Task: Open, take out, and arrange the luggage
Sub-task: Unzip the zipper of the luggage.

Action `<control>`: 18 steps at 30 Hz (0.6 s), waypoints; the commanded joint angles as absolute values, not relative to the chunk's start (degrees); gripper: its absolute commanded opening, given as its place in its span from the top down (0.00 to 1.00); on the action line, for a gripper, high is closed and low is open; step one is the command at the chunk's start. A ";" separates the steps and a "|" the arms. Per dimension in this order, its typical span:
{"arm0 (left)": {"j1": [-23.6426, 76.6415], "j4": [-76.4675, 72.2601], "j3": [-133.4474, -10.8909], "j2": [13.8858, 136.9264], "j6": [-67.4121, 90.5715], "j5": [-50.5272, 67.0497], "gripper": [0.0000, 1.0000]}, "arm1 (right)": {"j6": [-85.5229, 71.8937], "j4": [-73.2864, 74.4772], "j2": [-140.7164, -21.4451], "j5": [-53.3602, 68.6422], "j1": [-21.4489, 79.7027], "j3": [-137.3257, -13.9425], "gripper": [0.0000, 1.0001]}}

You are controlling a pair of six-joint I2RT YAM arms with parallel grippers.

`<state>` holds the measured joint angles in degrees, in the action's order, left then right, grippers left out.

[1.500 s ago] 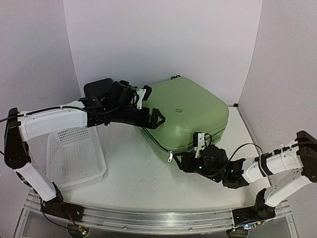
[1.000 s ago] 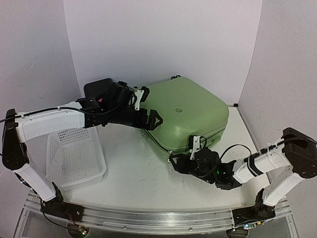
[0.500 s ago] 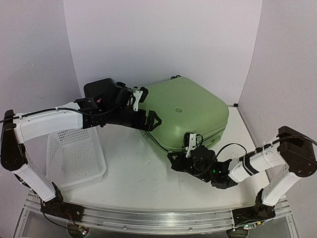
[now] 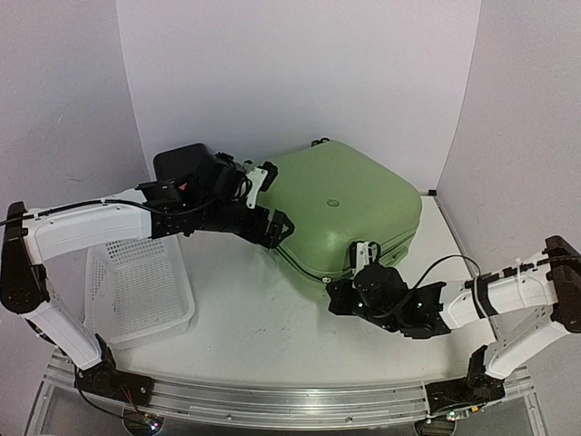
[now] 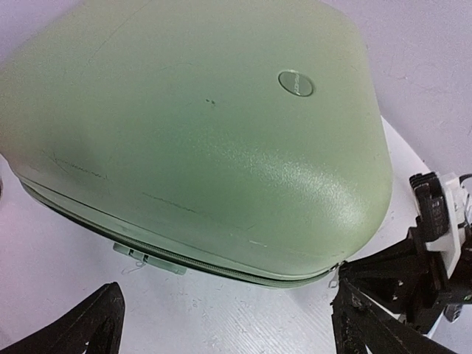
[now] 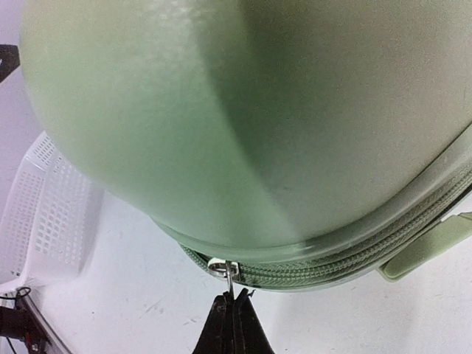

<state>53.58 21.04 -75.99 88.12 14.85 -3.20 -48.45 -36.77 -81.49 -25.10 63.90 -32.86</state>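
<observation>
One light-green hard-shell luggage (image 4: 349,204), rounded corners, zipper pull (image 6: 230,279) pinched in right jaws

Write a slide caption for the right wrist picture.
Shut right gripper pinching the zipper pull on the green luggage, white basket at left.

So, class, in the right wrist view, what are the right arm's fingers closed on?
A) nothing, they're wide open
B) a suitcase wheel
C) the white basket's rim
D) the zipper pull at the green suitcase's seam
D: the right fingers meet on the small metal zipper pull hanging from the seam of the luggage.
</observation>
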 commanded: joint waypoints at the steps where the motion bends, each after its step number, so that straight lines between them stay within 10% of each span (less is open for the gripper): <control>1: 55.11 19.87 -79.94 89.84 7.82 -6.79 0.01 | -42.04 -28.48 -80.55 -32.46 61.81 -34.17 1.00; 18: 61.53 4.20 -86.76 101.86 -8.77 -4.31 0.01 | -28.09 -42.67 -69.61 -29.60 59.81 -24.69 1.00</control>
